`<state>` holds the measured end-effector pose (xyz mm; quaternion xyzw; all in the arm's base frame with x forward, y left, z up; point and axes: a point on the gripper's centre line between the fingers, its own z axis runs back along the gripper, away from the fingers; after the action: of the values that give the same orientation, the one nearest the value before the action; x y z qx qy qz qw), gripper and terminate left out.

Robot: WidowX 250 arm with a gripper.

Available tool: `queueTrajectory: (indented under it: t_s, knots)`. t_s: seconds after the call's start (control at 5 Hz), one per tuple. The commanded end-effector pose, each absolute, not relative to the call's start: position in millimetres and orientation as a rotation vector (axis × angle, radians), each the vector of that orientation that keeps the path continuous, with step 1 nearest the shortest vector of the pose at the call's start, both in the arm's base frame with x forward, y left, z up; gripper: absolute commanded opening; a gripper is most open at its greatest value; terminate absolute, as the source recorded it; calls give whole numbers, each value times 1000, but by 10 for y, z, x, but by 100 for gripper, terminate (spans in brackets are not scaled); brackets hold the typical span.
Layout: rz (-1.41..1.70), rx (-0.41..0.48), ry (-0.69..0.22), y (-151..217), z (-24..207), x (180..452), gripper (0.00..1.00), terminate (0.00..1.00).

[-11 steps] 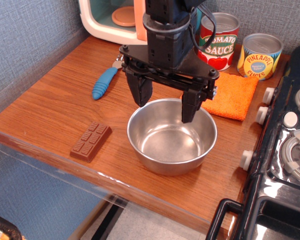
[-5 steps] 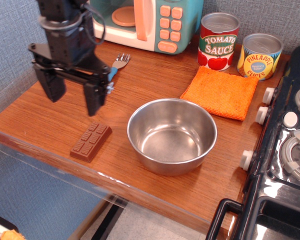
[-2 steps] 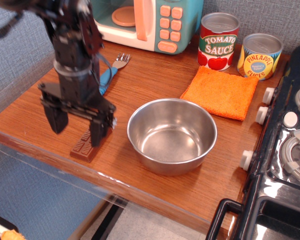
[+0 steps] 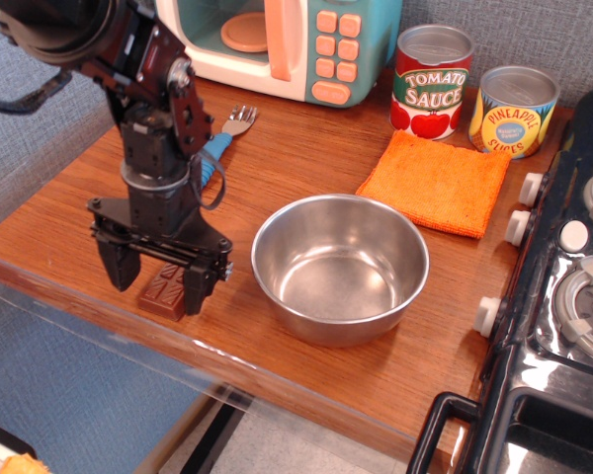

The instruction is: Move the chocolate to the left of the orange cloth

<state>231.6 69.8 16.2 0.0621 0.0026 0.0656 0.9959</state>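
Note:
The dark-brown chocolate (image 4: pixel 163 293) lies near the table's front left edge, mostly hidden under my gripper. My gripper (image 4: pixel 160 278) is down over it, jaws open and standing either side of the bar, one finger (image 4: pixel 124 265) to its left and the other (image 4: pixel 197 285) to its right. The orange cloth (image 4: pixel 437 183) lies flat at the back right, in front of the two cans, far from the gripper.
A steel bowl (image 4: pixel 340 267) stands just right of the gripper. A blue-handled fork (image 4: pixel 225 136) lies behind it. A toy microwave (image 4: pixel 287 39), a tomato sauce can (image 4: pixel 431 79) and a pineapple can (image 4: pixel 514 109) line the back. A toy stove (image 4: pixel 563 296) is on the right.
The gripper moved from above the bowl to the left, then came down over the chocolate. It is lower now than a moment ago and straddles the bar. The chocolate has not moved.

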Motion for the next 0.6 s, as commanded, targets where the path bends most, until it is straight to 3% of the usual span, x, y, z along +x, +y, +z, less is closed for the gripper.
queueTrajectory:
  t_s: [0.0,0.2,0.4]
  knots:
    - [190,195,13,822,204,2407,100,0]
    - [205,209,15,848,198,2438,0,0]
    - [207,219,18,836,195,2450,0,0]
